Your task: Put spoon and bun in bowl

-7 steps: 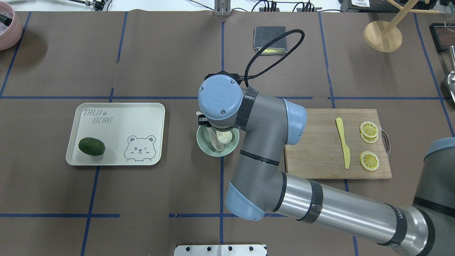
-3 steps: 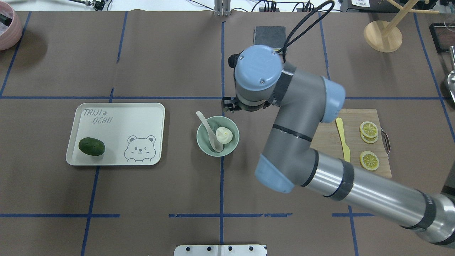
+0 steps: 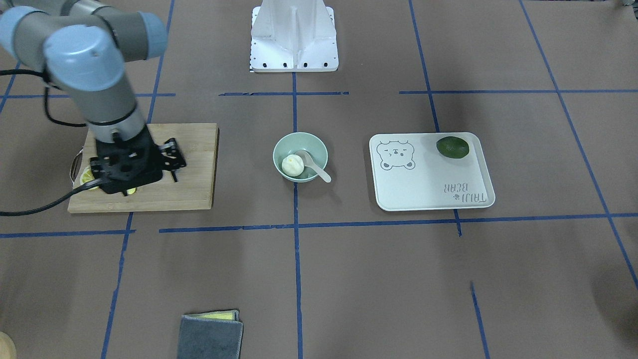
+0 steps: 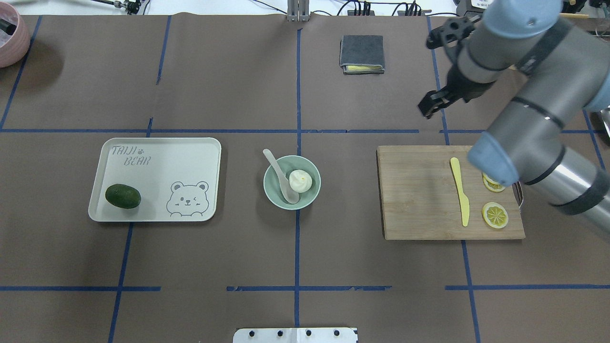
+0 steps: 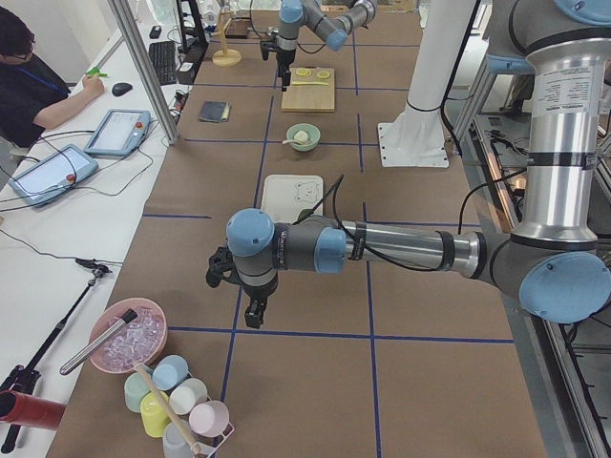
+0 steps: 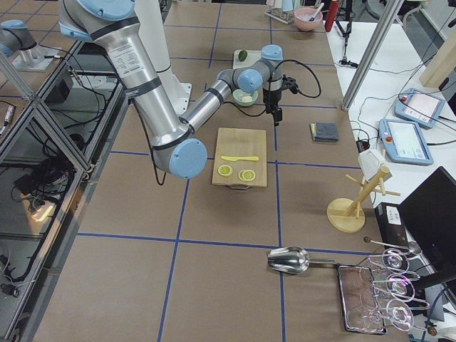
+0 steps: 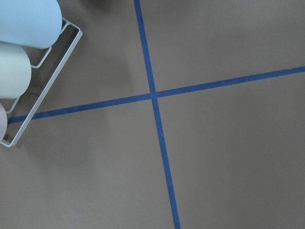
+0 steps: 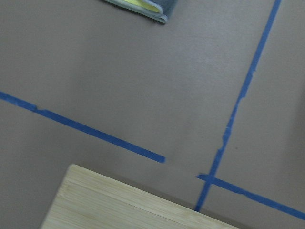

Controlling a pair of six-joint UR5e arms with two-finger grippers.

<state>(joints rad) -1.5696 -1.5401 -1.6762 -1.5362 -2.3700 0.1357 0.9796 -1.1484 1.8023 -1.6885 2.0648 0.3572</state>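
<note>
We have pulled clear, and the bowl is filled

Our right gripper (image 4: 439,69), spread wide and empty, has swung away over the bench (image 4: 214,262). The small pale beige plastic spoon (image 4: 280,176) and round white pleated steamed bun (image 4: 300,181) lie in the pale mint-green round bowl (image 4: 276,196); we judge the task done.

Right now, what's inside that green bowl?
The bowl holds the bun and the spoon, its handle poking over the rim. The bowl's floor around them is bare.

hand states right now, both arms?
Right hand: open, holding nothing.
Left hand: open, holding nothing; it shows only in the side view.
</note>
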